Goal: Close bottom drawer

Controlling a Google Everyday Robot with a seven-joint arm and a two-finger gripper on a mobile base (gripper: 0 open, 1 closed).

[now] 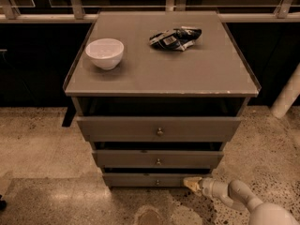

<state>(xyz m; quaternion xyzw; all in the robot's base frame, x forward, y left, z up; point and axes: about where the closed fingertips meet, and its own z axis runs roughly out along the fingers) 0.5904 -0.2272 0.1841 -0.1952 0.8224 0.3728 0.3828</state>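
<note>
The bottom drawer (140,180) is the lowest and narrowest of three grey drawers, with a short flat front and a small brass knob (157,182). It sits under the middle drawer (157,159) and the wide top drawer (158,128). My gripper (190,183) comes in low from the lower right on a white arm (234,197). Its tip rests against the right end of the bottom drawer's front panel, just above the floor.
The cabinet top (159,74) carries a white bowl (105,53) at the left and a crumpled dark snack bag (175,38) at the back right. A white post (287,97) stands at the right. Speckled floor (42,153) surrounds the cabinet.
</note>
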